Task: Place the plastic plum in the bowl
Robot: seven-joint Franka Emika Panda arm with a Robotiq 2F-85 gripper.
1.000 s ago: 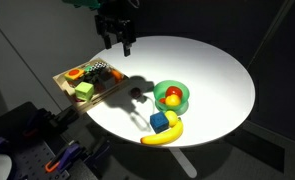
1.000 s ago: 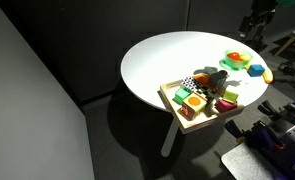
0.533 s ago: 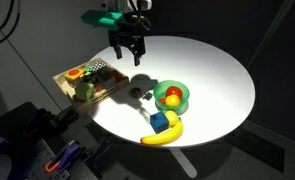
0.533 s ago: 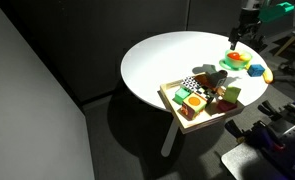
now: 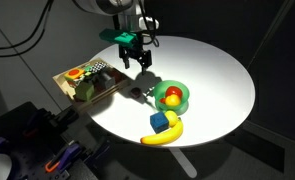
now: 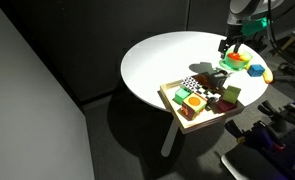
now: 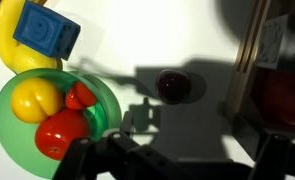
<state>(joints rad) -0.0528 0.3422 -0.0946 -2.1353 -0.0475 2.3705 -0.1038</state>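
Wrist view is showing the plastic plum (image 7: 173,85) lying on the white table (image 7: 187,30), at 3 o'clock from the green bowl (image 7: 105,105). The gripper (image 7: 177,152) is hanging over it, fingers spread wide, grasping nothing. Both exterior views are showing the gripper (image 5: 135,64) having dropped lower toward the plum (image 5: 140,92). Grabbing is probably coming next.
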